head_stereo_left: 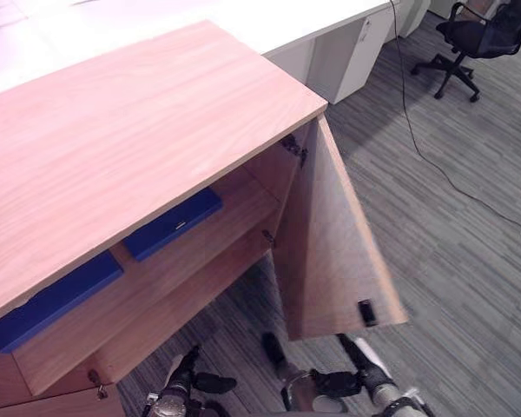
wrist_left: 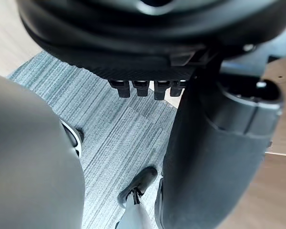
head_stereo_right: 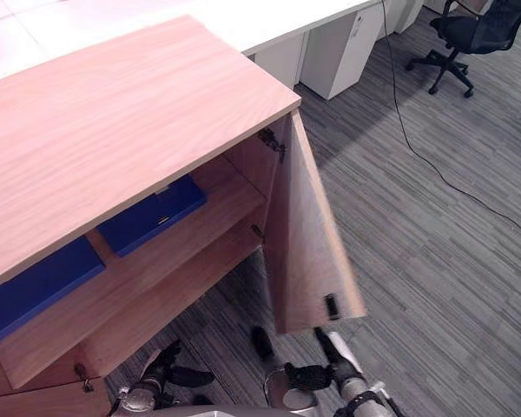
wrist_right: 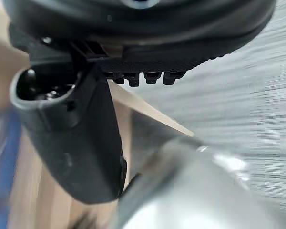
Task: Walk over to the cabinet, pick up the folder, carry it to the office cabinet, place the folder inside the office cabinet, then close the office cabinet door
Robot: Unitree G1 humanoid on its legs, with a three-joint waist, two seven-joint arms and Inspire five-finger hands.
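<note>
Two hands, left hand (head_stereo_left: pixel 184 375) and right hand (head_stereo_left: pixel 352 375), hung low with fingers loosely extended, grasping nothing. One flat rectangular blue folder (head_stereo_left: pixel 172 223) lay on the upper shelf (head_stereo_left: pixel 239 204) of the smooth wood-grain office cabinet (head_stereo_left: pixel 139 130), a second blue folder (head_stereo_left: pixel 56 300) beside it, apart. The slab door (head_stereo_left: pixel 330 252) stood open over striped grey carpet (head_stereo_left: pixel 469 261).

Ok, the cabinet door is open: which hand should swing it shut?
Probably right. The right hand hangs open close under the free edge of the open door, near its black catch. The left hand is low in front of the shelves, farther from the door.
</note>
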